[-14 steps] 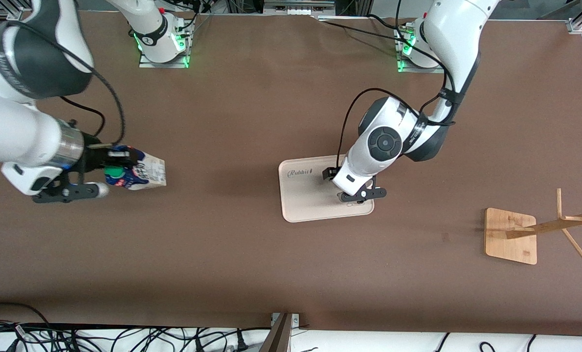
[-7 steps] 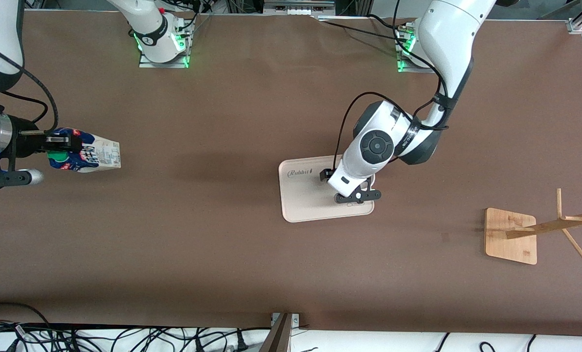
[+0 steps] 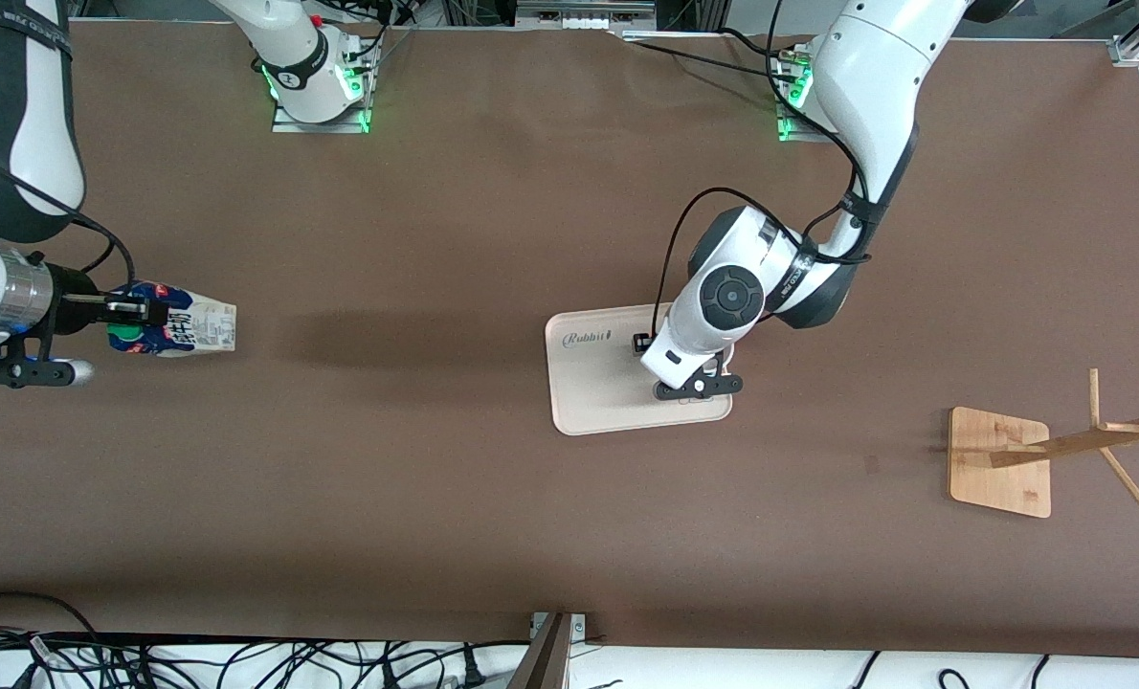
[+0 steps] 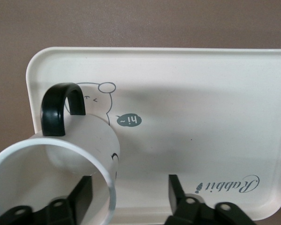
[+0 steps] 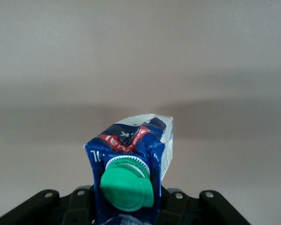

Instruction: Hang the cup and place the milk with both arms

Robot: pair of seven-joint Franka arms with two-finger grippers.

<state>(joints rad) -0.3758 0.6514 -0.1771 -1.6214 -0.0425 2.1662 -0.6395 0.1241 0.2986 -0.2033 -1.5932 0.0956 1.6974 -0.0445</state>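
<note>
The tray (image 3: 589, 383) lies under the left gripper (image 4: 129, 197); lower squarely so one finger goes inside the cup (image 4: 56, 173) and one outside its wall. Its jaws stand wide apart, straddling that wall, gripping nothing yet. The right gripper (image 3: 124, 311) is clamped on the milk (image 3: 182, 328), carried tipped sideways over the table's right-arm end

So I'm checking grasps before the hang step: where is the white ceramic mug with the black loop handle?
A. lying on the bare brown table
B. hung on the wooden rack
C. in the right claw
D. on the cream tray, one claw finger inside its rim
D: the left wrist view shows the white ceramic mug on the cream tray, with the left claw straddling its wall.
</note>
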